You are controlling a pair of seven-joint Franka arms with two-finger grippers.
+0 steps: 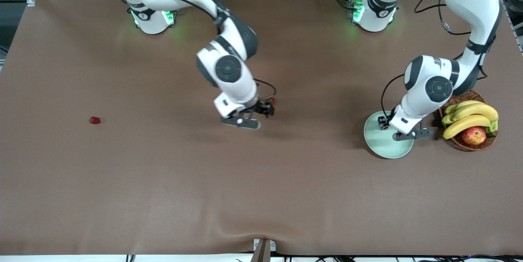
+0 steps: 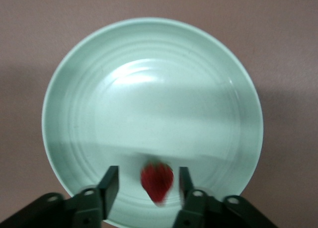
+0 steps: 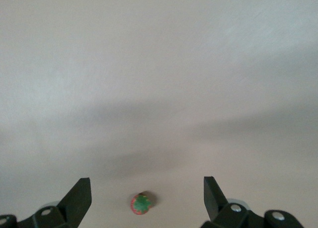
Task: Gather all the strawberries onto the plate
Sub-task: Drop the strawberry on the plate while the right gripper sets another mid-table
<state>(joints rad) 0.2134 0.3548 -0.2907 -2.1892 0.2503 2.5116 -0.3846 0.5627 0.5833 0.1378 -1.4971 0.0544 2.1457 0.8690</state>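
My left gripper (image 1: 384, 124) hangs over the pale mint-green plate (image 1: 386, 147), toward the left arm's end of the table. In the left wrist view its fingers (image 2: 112, 186) stand open, and a blurred red strawberry (image 2: 158, 181) sits between them, touching neither, over the plate (image 2: 149, 89). My right gripper (image 1: 266, 109) is high over the middle of the table and open wide (image 3: 146, 188). A strawberry (image 3: 142, 203) with its green cap up lies on the cloth between its fingers (image 1: 273, 100). Another strawberry (image 1: 94, 120) lies alone toward the right arm's end.
A brown wicker basket (image 1: 488, 143) with bananas (image 1: 470, 117) and an apple (image 1: 474, 135) stands right beside the plate, at the left arm's end. The brown cloth covers the whole table.
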